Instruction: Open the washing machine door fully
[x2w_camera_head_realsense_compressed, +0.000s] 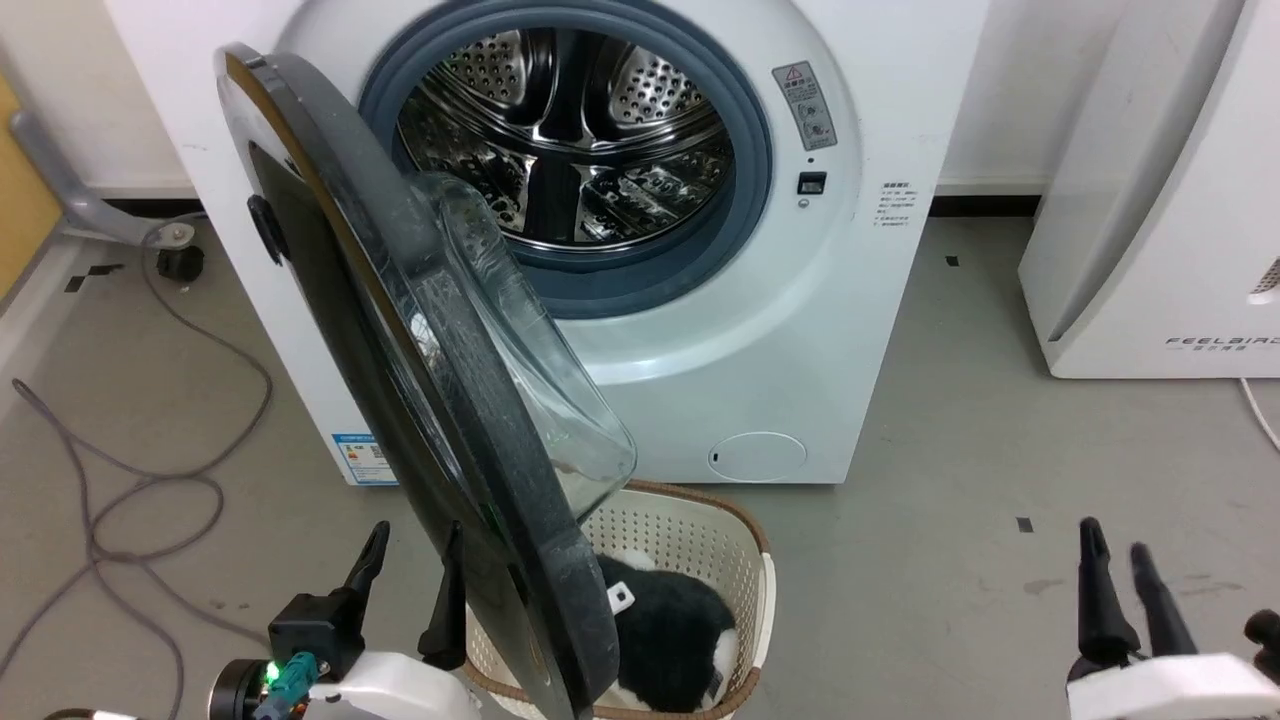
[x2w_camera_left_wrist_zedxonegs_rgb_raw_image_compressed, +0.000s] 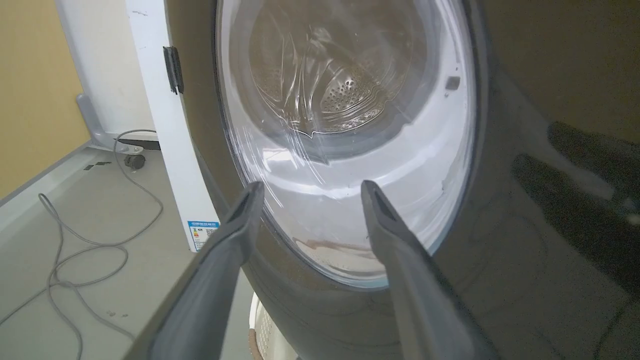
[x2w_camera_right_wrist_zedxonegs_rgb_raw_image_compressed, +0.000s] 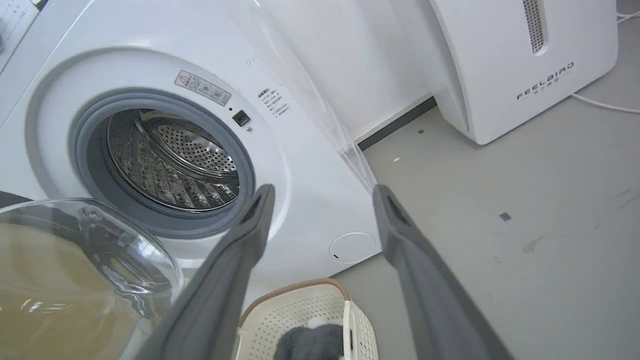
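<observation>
The left gripper (x2w_camera_head_realsense_compressed: 412, 578) has its fingers spread around nothing, close against the outer face of the washing machine door (x2w_camera_head_realsense_compressed: 380, 400); I cannot tell whether they touch it. The right gripper (x2w_camera_head_realsense_compressed: 1120, 572) is spread too and holds nothing, well apart on the door's glass side. The door stands swung out from the washing machine (x2w_camera_head_realsense_compressed: 880, 320), whose steel drum (x2w_camera_head_realsense_compressed: 570, 150) is in plain sight. Under the door's low edge sits a white perforated basket (x2w_camera_head_realsense_compressed: 690, 535) holding a black-and-white furry bundle (x2w_camera_head_realsense_compressed: 670, 630).

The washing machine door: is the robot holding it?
Nothing is held. The left end effector, open, faces the door; the right end effector is open too.
</observation>
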